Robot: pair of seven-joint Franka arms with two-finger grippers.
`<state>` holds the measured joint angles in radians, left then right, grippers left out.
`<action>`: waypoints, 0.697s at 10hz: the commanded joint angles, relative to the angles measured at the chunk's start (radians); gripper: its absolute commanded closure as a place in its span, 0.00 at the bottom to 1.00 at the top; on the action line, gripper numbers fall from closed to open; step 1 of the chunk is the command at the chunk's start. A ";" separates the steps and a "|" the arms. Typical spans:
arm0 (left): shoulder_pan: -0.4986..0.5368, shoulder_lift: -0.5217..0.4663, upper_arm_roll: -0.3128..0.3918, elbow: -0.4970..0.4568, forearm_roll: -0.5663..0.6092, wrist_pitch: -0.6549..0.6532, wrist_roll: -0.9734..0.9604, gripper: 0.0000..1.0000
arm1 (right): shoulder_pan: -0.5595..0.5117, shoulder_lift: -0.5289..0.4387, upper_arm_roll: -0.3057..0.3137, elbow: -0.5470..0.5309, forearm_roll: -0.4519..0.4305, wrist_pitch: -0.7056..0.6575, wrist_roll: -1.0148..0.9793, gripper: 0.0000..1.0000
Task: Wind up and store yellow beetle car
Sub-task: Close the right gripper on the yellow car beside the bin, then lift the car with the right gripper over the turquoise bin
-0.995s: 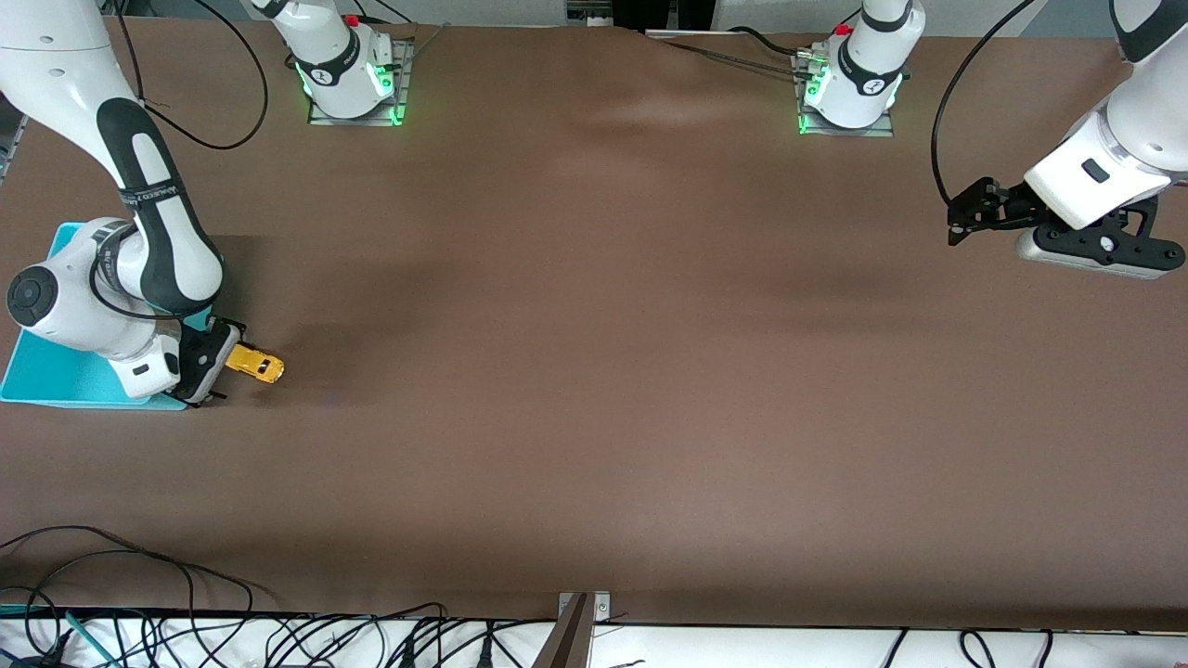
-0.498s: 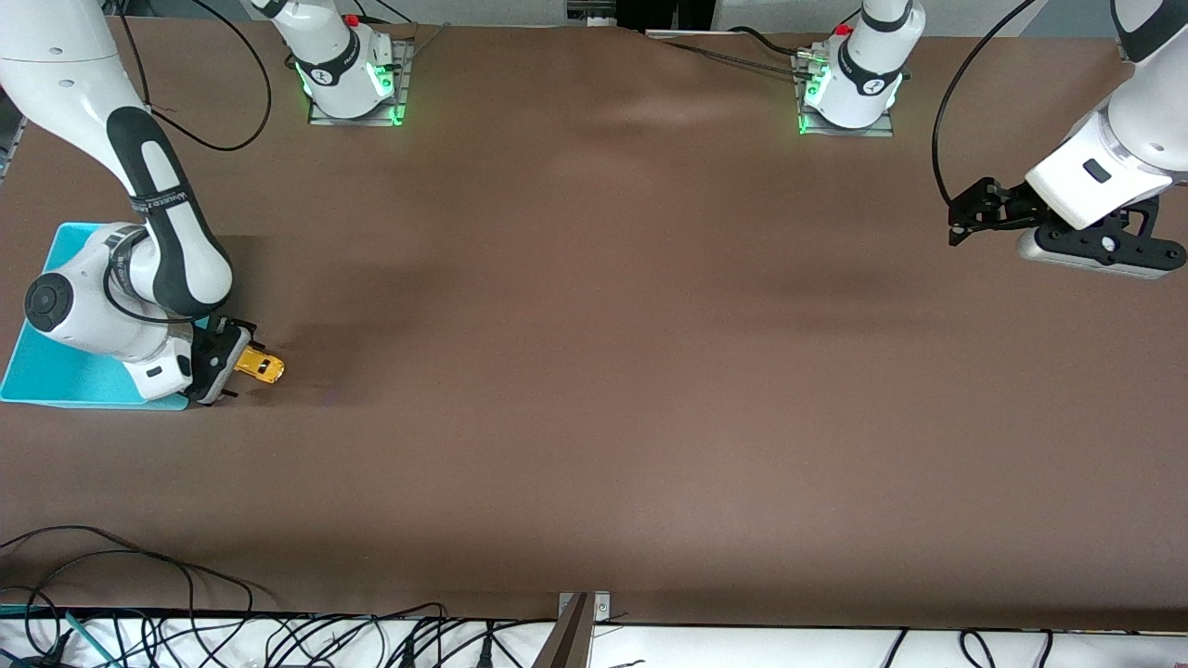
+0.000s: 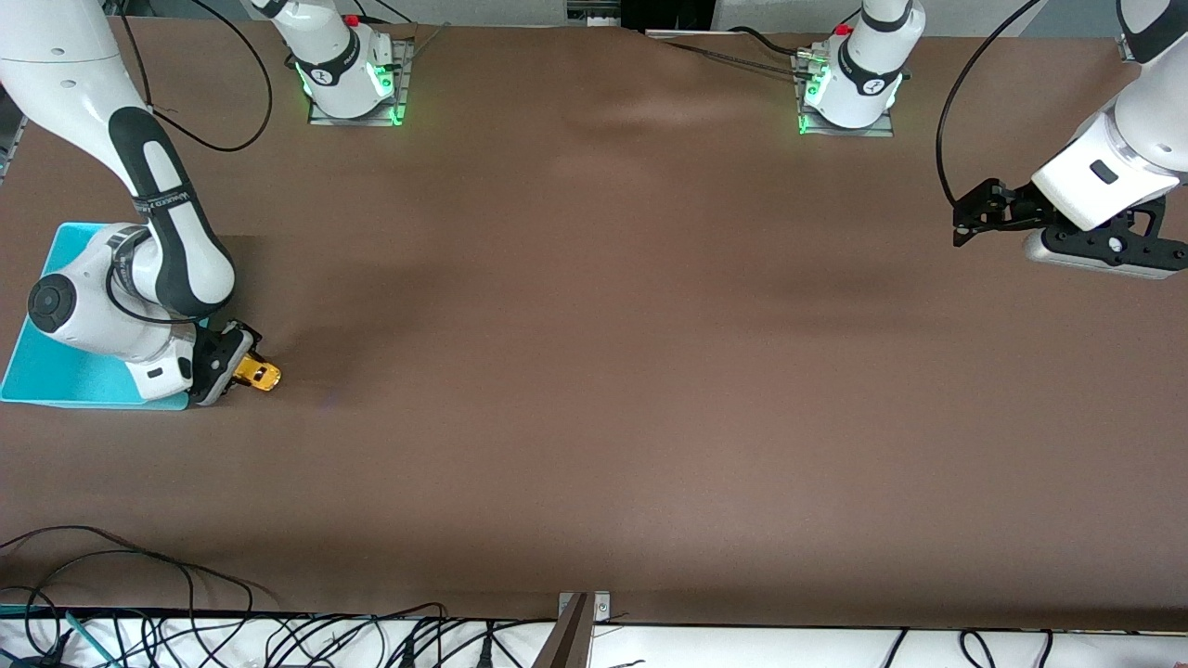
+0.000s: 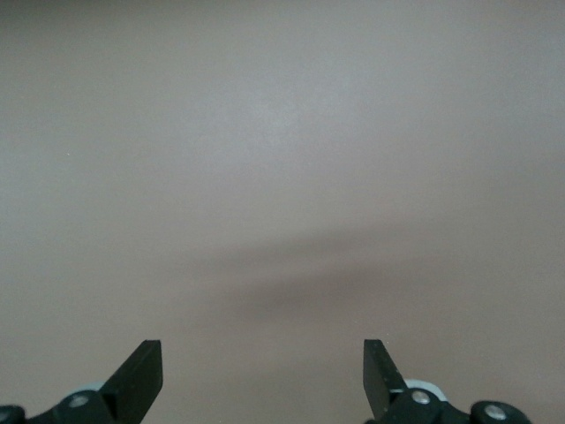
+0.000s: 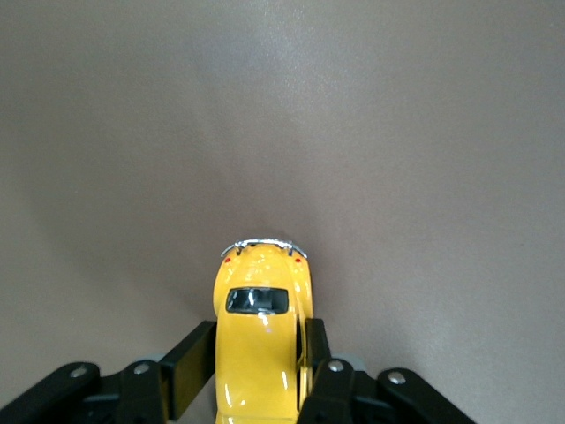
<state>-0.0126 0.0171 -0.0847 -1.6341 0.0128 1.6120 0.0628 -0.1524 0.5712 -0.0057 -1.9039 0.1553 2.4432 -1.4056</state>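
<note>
The yellow beetle car (image 3: pixel 259 374) sits on the brown table right beside the turquoise bin (image 3: pixel 56 376), at the right arm's end. My right gripper (image 3: pixel 238 366) is low at the table and shut on the car, one finger against each side. In the right wrist view the car (image 5: pixel 259 340) fills the gap of the gripper (image 5: pixel 256 358), with its dark window and chrome bumper pointing away from the fingers (image 5: pixel 188 367). My left gripper (image 3: pixel 962 225) waits open and empty above the table at the left arm's end; the left wrist view shows it (image 4: pixel 263 375) over bare brown table.
The right arm's wrist and forearm (image 3: pixel 111 306) hang over much of the turquoise bin. Both arm bases (image 3: pixel 348 70) (image 3: pixel 849 79) stand along the table edge farthest from the front camera. Loose cables (image 3: pixel 139 594) lie at the edge nearest it.
My right gripper slid forward along the car and its fingers now flank the car's body; the car shifted slightly toward the bin. The left gripper barely drifted.
</note>
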 commanded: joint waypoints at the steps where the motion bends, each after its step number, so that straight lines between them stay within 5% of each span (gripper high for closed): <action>1: -0.001 -0.003 0.000 0.010 0.019 -0.014 -0.008 0.00 | 0.001 -0.028 0.000 -0.003 0.021 0.002 0.013 1.00; 4: -0.013 0.000 -0.001 0.020 0.019 -0.014 -0.014 0.00 | 0.026 -0.184 0.001 0.058 -0.012 -0.253 0.141 1.00; 7: -0.009 0.000 -0.001 0.020 0.019 -0.014 -0.009 0.00 | 0.024 -0.243 -0.029 0.225 -0.087 -0.545 0.145 1.00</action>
<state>-0.0160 0.0171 -0.0872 -1.6300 0.0128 1.6114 0.0627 -0.1270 0.3481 -0.0090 -1.7514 0.1140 2.0184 -1.2681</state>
